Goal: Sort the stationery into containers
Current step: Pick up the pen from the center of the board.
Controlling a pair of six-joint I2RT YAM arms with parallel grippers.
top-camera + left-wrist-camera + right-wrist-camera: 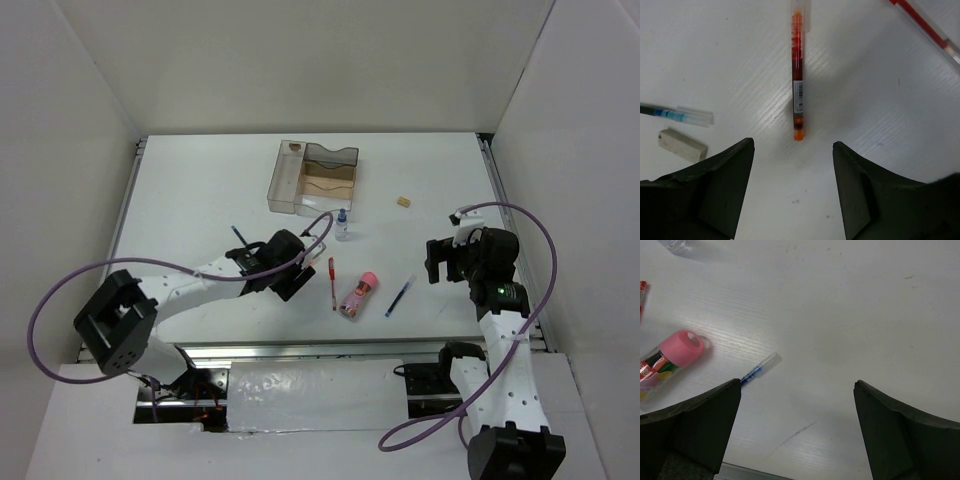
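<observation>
Over a white bench (200,190), the left end effector (792,144) hangs released, its dark fingers (725,190) spread with nothing between them, while an orange-red pen (798,75) lies on the surface just ahead of the tips, pointing straight away along the gap's centre line. To its left rest a dark pen with a clear cap (675,115) and, just beside it, a beige block (682,145); a red pen (925,22) crosses the far right corner of that wrist view. The right end effector (796,384) is likewise released and empty above bare bench, with a pink tube (670,357) lying on its side to the left and the tip of a blue pen (757,369) showing near one finger. From above, the pink tube lies between the red pen and the blue pen at the near middle of the bench, a small clear bottle (342,225) stands upright just in front of the smoky organizer tray (283,185) at the far side, and a second beige block (404,202) lies apart to the tray's right.
</observation>
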